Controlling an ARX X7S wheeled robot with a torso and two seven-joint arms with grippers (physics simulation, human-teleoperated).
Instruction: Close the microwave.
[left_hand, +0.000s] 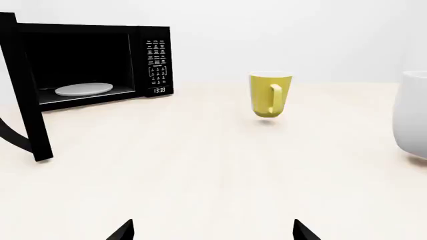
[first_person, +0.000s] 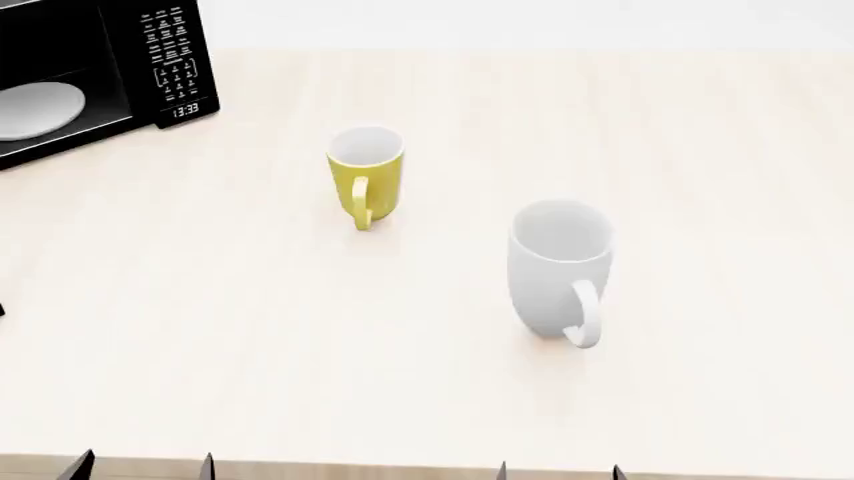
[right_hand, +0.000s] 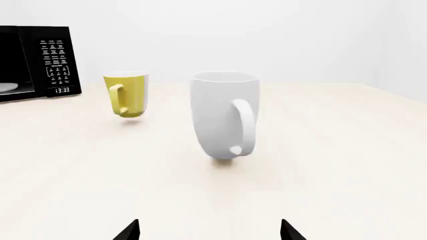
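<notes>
Left gripper (left_hand: 212, 231) sat low at the near bench (left_hand: 220, 170) edge, jaws apart, empty; right gripper (right_hand: 208, 231) likewise. Microwave (left_hand: 87, 62) stood at the far left, door (left_hand: 25, 90) swung fully open, white plate (left_hand: 83, 89) inside. Risk: a left-arm sweep toward the door could clip the yellow mug (left_hand: 270, 95), or push the door off-line.

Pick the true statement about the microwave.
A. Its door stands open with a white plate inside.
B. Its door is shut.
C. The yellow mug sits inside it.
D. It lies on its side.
A: the left wrist view shows the microwave upright with its door swung out and a white plate in the cavity.
</notes>
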